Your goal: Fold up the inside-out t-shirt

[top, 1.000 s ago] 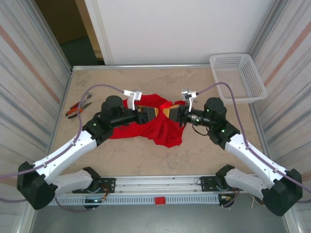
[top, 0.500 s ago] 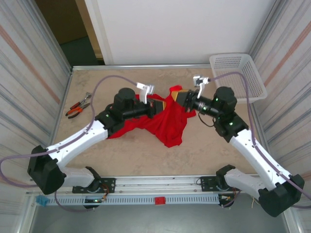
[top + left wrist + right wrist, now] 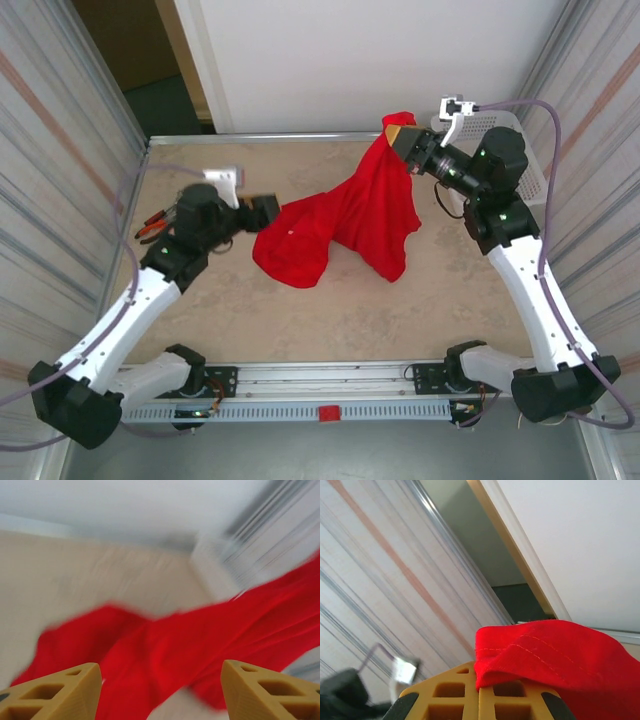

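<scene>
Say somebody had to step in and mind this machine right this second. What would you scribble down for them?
Left pincer: open, holding nothing, just left of the cloth.
Right pincer: shut on an edge of the red t-shirt, raised over the table's far right.
Shirt: hangs from that grip and slopes down to a bunched heap on the table, mid-left.
Done: one edge lifted; no fold visible.
Left: spread it flat, then fold it.
</scene>
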{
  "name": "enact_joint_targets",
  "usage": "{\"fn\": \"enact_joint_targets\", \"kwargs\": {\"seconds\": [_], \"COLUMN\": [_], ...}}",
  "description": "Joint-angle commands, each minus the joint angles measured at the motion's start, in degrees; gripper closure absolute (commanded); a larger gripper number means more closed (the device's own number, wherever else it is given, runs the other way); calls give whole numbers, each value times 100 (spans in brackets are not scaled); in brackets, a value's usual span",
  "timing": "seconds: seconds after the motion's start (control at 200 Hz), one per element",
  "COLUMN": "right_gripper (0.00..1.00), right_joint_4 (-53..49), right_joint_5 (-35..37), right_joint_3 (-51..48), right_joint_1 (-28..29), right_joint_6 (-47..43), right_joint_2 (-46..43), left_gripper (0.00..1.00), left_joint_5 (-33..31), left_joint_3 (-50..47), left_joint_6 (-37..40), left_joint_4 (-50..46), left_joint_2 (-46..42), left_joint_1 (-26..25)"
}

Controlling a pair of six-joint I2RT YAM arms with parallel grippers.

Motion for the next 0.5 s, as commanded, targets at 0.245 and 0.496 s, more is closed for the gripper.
{"fn": "enact_joint_targets", "kwargs": {"seconds": [0.245,0.496], "right_gripper": [100,100], "right_joint_4": [-89,-102], "right_joint_5": [33,125], "right_joint_3": [-406,-510], "right_joint_1": [-149,-205], "right_joint_6": [-141,-134], "right_joint_2": [-254,-279], "left_gripper": [32,30], "left_joint_5": [-1846,-2663], "left_joint_3": [-520,769], "left_joint_6": [-304,636], "left_joint_4": [-637,-1262], "left_joint_2": [1510,3421], "left_joint_1": [-1948,-2722]}}
